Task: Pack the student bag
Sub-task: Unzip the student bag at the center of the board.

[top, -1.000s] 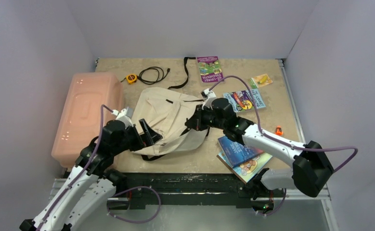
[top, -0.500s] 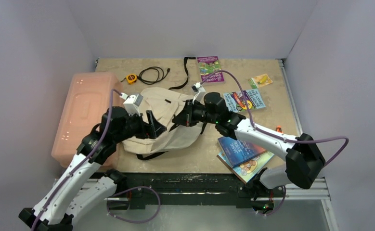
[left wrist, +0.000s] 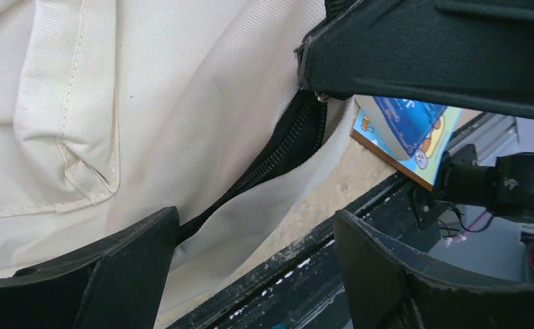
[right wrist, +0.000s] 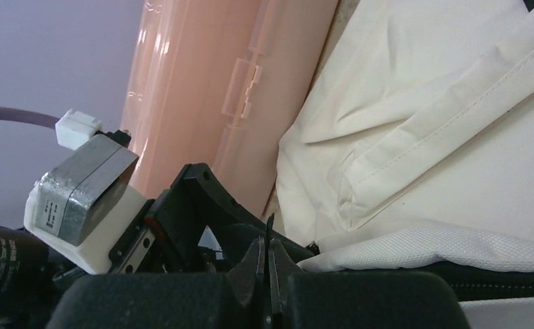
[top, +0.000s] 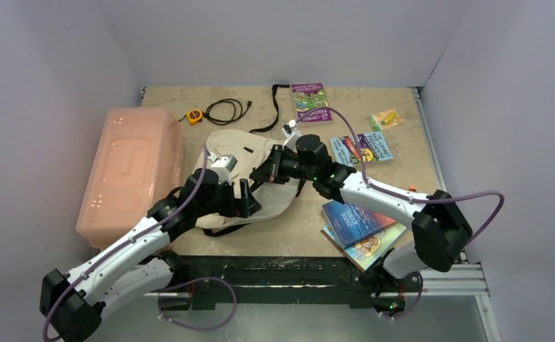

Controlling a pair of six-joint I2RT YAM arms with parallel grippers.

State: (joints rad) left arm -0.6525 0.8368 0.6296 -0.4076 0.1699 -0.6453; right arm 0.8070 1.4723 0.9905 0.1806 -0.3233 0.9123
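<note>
Left gripper [left wrist: 256, 226] stands with its jaws wide apart at the near edge of the student bag [top: 278, 201], one finger [left wrist: 113, 274] on either side of a loose cream flap and of the black zipper [left wrist: 288, 147] that runs under it; the cloth lies between the fingers without being pinched. Right gripper [right wrist: 267, 264] is closed, its two fingers pressed flat together, and its tip meets the upper end of that zipper, where a small bit of metal shows; whether it holds the pull I cannot tell. Both grippers meet over the bag, the left one reaching in from the near left, the right one from the right. The bag lies flat and rumpled in the middle of the table [top: 296, 235], its left side just beside the pink bin [top: 128, 167], with a black strap [top: 276, 103] trailing away on the far side. To its right, near the front edge, lies a stack of books [top: 360, 226]; a purple book [top: 310, 100] and a blue book [top: 363, 148] lie farther back, and a coiled black cable [top: 228, 109] with a yellow tape measure [top: 195, 116] lies at the far edge beyond the bag
</note>
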